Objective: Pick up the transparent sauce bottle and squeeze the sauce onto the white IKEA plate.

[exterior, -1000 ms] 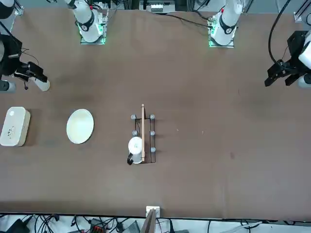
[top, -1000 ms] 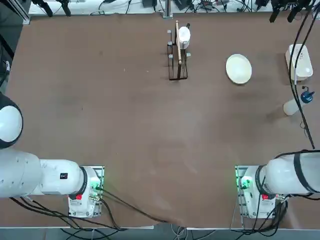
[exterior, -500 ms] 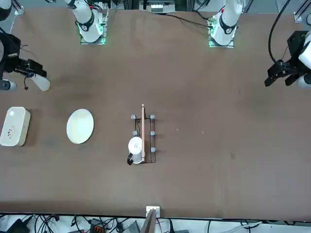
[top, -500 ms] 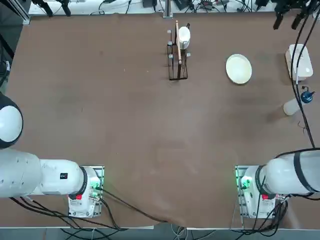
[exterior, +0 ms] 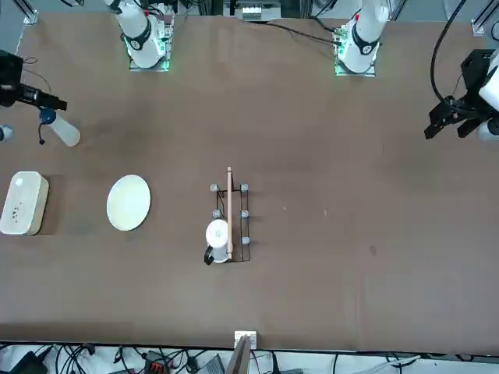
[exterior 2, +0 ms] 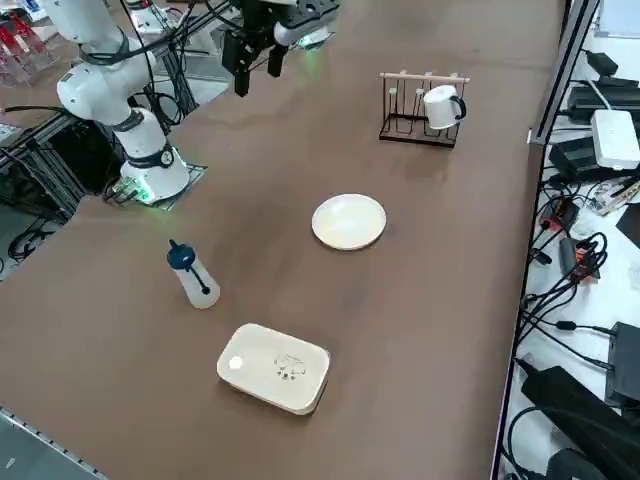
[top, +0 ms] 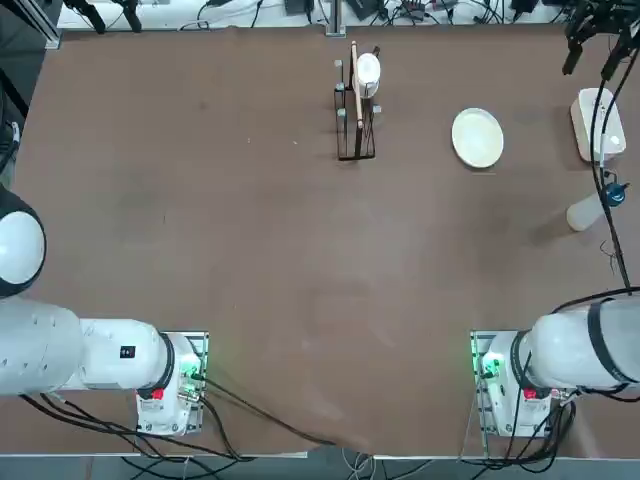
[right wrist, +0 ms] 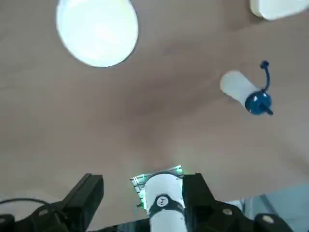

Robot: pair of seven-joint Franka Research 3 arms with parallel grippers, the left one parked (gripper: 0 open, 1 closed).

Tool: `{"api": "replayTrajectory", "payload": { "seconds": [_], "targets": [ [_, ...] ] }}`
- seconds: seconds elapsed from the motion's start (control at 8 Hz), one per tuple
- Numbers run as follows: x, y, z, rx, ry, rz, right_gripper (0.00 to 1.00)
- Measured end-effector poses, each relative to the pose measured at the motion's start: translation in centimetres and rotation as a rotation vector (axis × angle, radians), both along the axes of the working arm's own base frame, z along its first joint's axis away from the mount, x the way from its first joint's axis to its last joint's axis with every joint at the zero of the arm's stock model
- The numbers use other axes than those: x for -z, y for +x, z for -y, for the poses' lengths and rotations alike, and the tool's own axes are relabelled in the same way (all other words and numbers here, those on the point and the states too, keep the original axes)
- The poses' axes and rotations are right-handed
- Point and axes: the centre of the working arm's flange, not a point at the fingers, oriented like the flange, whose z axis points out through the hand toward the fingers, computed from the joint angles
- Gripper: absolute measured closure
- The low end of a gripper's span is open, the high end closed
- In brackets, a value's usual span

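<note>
Since the earlier frames the right hand has travelled from the top edge toward the far right corner of the top view, and in the front view it has shifted slightly along the left edge.

Top view: hand at upper right, above the white tray. Transparent sauce bottle stands at the right edge, below the tray. White IKEA plate lies left of the tray.

Front view: bottle at left, below and right of the hand; plate lower right of it.

Right side view: hand at top, fingers apart, holding nothing. Bottle well below, lower left, upright and slightly tilted, blue cap up; plate at centre.

Wrist view: fingers spread, empty; bottle at right, plate at upper left.

Judgement: the hand must descend to reach the bottle.
</note>
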Motion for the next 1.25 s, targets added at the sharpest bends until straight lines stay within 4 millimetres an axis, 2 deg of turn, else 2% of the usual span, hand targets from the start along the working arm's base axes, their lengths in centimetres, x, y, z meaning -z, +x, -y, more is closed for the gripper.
{"api": "replayTrajectory", "payload": {
  "seconds": [0.38, 0.62, 0.88, 1.25],
  "targets": [
    [1.8, 0.4, 0.6, 0.223, -0.162, -0.053, 0.01],
    [4.3, 1.7, 1.7, 0.365, -0.311, -0.033, 0.01],
    [8.6, 2.8, 2.1, 0.478, -0.57, 0.053, 0.0],
    [16.4, 1.9, -1.2, 0.57, -0.946, 0.193, 0.0]
  ]
}}
